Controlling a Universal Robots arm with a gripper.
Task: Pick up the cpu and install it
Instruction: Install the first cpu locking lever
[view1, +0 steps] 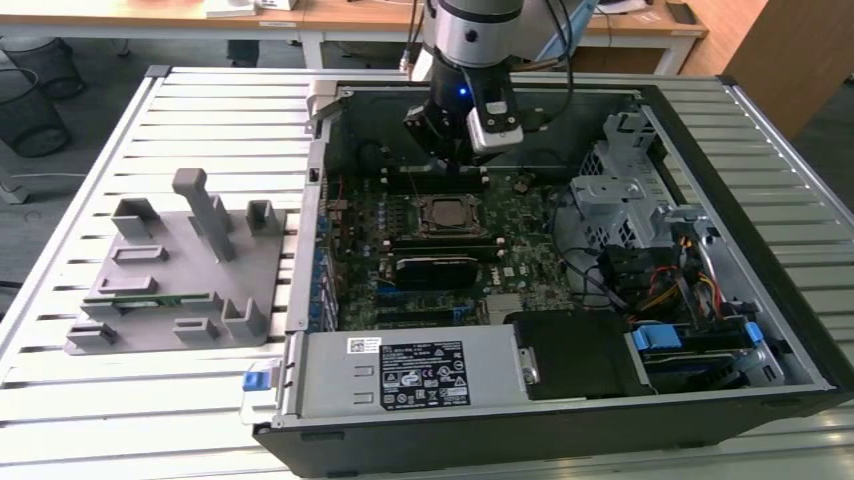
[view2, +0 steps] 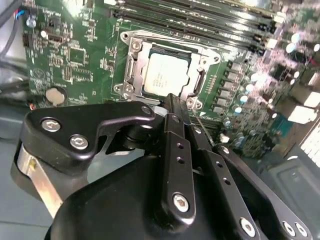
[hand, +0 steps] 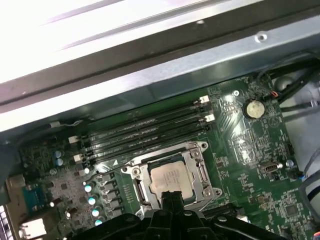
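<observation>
Fingers (view2: 175, 112) drawn together, tips meeting in one narrow dark blade, nothing between them. In the second wrist view they sit just above the near edge of the socket frame (view2: 167, 67); the first wrist view shows the same pair (hand: 170, 200) just off the socket's edge.

The cpu (view2: 165, 75) lies flat in the socket, silver top up, squared within the metal frame. It looks seated rather than carried, so the placing step appears done. Same chip in the first wrist view (hand: 172, 181); small bright square in the exterior view (view1: 442, 214).

Retention frame seems open around the chip, likely so it could drop in from above. Whether it is latched, cannot tell.

Beyond the socket: black memory slots (hand: 145, 132) in parallel rows, left bare. Coin cell battery (hand: 254, 107) on the green motherboard (hand: 250, 160).

The arm (view1: 470, 40) reaches straight down into the open computer case (view1: 787, 330), which lies on its side on the slatted bench (view1: 200, 110) for access from above. Grey parts fixture (view1: 174, 270) stands well apart, toward the exterior view's left.
</observation>
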